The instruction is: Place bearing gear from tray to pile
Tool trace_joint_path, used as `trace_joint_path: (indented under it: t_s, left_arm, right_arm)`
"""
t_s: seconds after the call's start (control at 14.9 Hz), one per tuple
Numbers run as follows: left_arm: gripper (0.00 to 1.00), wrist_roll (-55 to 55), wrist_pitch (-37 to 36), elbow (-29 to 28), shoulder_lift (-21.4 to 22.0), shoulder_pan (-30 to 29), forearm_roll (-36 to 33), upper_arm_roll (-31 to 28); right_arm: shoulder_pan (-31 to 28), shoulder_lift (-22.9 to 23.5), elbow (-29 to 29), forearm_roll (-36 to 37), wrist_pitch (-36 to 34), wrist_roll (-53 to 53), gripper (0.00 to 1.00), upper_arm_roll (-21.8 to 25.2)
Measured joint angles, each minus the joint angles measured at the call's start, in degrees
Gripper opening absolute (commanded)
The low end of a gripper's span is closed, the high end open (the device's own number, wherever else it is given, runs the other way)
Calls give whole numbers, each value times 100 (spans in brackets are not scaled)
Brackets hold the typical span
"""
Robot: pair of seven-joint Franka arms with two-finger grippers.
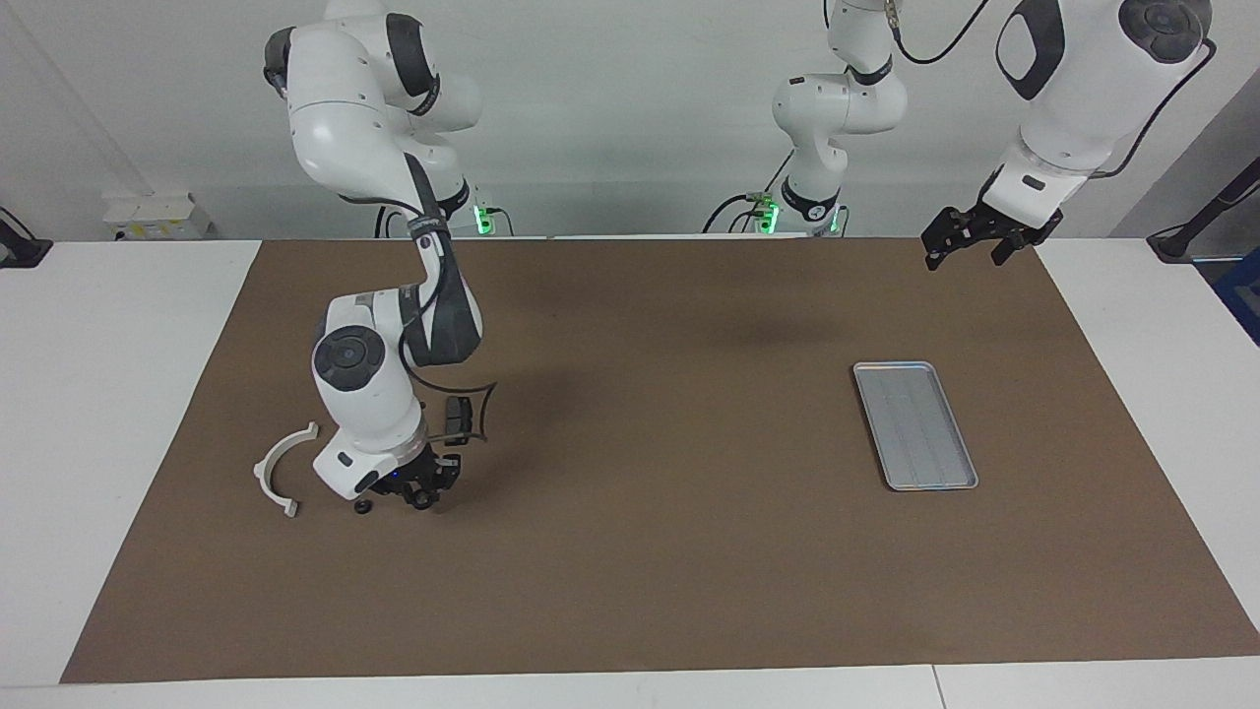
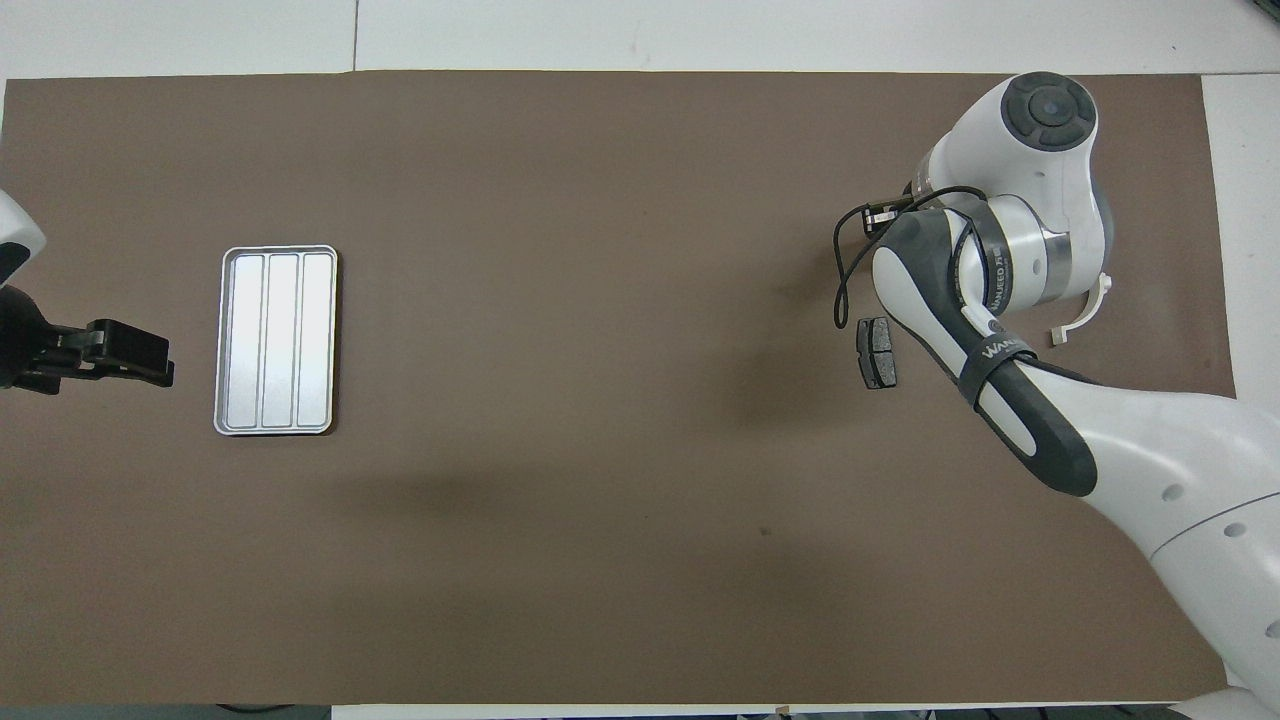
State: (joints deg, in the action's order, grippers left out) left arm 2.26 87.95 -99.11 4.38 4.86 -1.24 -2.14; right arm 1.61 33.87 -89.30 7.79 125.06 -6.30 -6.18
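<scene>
1. Low over the brown mat, the right gripper (image 1: 421, 495) is seen with its fingers closed on a small dark round part, the gear (image 1: 423, 501), which is held at the tips just above or at the mat; contact with the mat cannot be told.
2. Just beside that gripper, toward the right arm's end of the table, a second small black round part (image 1: 363, 507) is found lying on the mat.
3. Next to it, a white plastic half-ring bracket (image 1: 279, 472) with squared tabs is laid flat.
4. One dark grey brake pad (image 2: 878, 353), flat and oblong, is seen nearer to the robots than the gripper; any other pad is hidden by the arm.
5. Together these parts form the pile, at the right arm's end of the table.
6. At the left arm's end, the left gripper (image 1: 967, 246) is held up in the air with its fingers spread wide and nothing between them; this arm waits.
7. A silver metal tray (image 1: 915, 425), rectangular with rounded corners, a raised rim and lengthwise ridges, is lying on the mat well apart from the pile.
</scene>
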Motion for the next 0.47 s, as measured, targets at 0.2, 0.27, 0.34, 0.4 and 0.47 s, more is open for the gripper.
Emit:
trace_joint_path:
  t_s: [0.2, 0.27, 0.34, 0.4, 0.47]
  left_arm:
    - [100, 0, 0, 0, 0, 0, 0, 5]
    - [100, 0, 0, 0, 0, 0, 1, 6]
    - [100, 0, 1, 0, 0, 1, 2, 9]
    - [100, 0, 1, 0, 0, 1, 3, 12]
    - [100, 0, 1, 0, 0, 2, 3, 16]
  right_arm:
    - [-82, 64, -198, 0, 360, 91, 0, 1]
    - [-95, 62, -212, 0, 380, 98, 0, -3]
    - [-97, 61, -212, 0, 380, 99, 0, -4]
    - [-97, 61, -212, 0, 380, 99, 24, -4]
    - [-97, 62, -212, 0, 380, 99, 99, -4]
